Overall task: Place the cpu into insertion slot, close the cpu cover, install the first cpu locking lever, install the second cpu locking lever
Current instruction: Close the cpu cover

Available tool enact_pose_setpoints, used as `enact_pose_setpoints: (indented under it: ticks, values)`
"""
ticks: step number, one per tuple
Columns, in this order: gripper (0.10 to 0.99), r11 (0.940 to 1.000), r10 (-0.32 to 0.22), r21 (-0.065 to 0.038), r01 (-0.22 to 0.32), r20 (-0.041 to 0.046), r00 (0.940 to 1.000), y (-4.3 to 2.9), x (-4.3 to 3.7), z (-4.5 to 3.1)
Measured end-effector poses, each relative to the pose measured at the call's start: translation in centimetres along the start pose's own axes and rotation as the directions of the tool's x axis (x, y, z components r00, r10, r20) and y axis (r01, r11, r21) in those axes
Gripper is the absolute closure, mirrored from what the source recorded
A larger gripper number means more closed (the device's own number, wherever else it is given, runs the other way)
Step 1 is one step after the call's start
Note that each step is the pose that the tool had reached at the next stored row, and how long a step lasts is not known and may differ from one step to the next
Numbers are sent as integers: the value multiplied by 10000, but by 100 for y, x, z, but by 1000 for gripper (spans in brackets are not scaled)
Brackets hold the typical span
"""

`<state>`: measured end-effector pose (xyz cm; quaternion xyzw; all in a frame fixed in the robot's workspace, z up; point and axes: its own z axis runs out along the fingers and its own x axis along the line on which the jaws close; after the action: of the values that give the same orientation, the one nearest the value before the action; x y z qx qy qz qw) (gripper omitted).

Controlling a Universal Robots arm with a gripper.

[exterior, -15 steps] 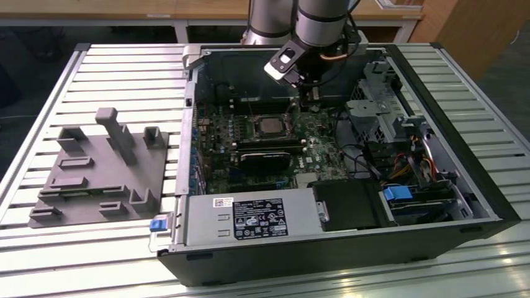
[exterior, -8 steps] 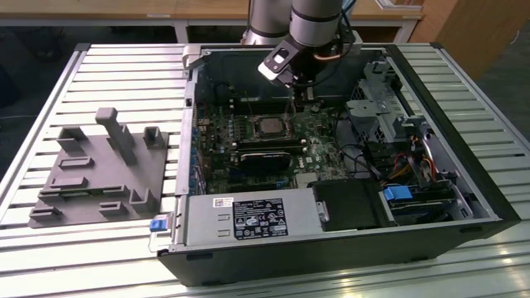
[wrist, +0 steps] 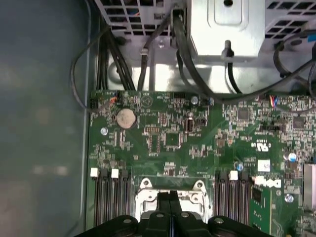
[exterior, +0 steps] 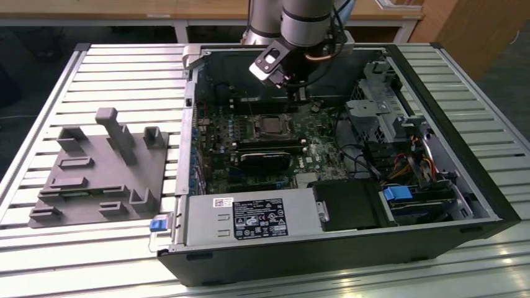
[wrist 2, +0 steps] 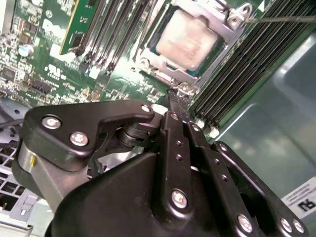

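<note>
The slatted table [exterior: 108, 62] is carrying the open black computer case [exterior: 331, 257], and the arm [exterior: 306, 18] is reaching down into it over the green motherboard [wrist: 168, 143]. The gripper [wrist 2: 174, 98] is hovering just beside the socket, its fingers pressing together with nothing between them. The cpu cover [wrist 2: 170, 71] is lying flat over the insertion slot [exterior: 251, 127]. The cpu [wrist 2: 187, 42] is sitting inside, its pale top showing through the window. A thin lever rod [wrist 2: 281, 19] is sticking out from the cover's corner.
</note>
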<state>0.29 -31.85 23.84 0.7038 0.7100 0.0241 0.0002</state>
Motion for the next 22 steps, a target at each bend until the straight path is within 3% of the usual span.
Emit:
enact_pose_setpoints:
  ticks: [22]
  values:
    - [969,10000,0,0,0,-1,10000,-297,2,10]
